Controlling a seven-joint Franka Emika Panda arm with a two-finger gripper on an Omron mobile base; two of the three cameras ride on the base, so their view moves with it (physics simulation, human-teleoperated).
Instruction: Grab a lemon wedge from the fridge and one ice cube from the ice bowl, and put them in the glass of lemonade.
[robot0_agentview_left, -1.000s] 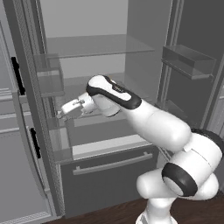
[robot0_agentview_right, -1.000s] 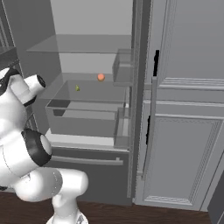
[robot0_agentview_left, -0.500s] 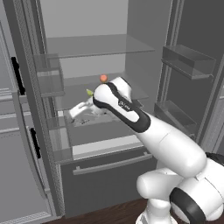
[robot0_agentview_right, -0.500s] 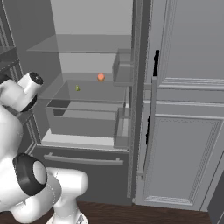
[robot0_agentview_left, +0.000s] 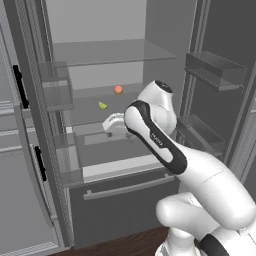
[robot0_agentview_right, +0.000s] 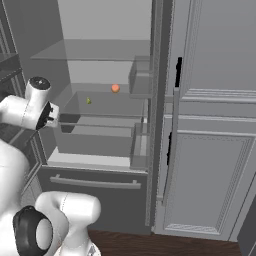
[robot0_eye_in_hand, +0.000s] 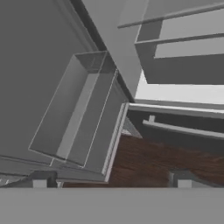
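1. My arm has swung back and to the right over the last second; my gripper now sits in front of the open fridge, roughly level with the middle glass shelf.
2. Jaws are spread wide with nothing between them. In the hand view the two finger tips stand far apart with only floor and door bin behind them.
3. Lemon wedge: small yellow-green piece on the middle shelf, just beyond and a bit left of my gripper in the left base view. Not touching it yet. In the right base view the lemon wedge sits well back on the shelf.
4. Small orange ball is on the same shelf, further back and to the right of the wedge. Not my target.
5. My hand camera points down at a door bin, the bottom drawer and the wood floor, so the hand is pitched down and not aimed at the wedge.
6. Meaning: the hand is still outside the fridge and the grab is not yet done. I judge the next move needs the hand levelled and eased forward-left over the wedge before closing.
7. Risk: clipping the shelf edge or nudging the wedge away.
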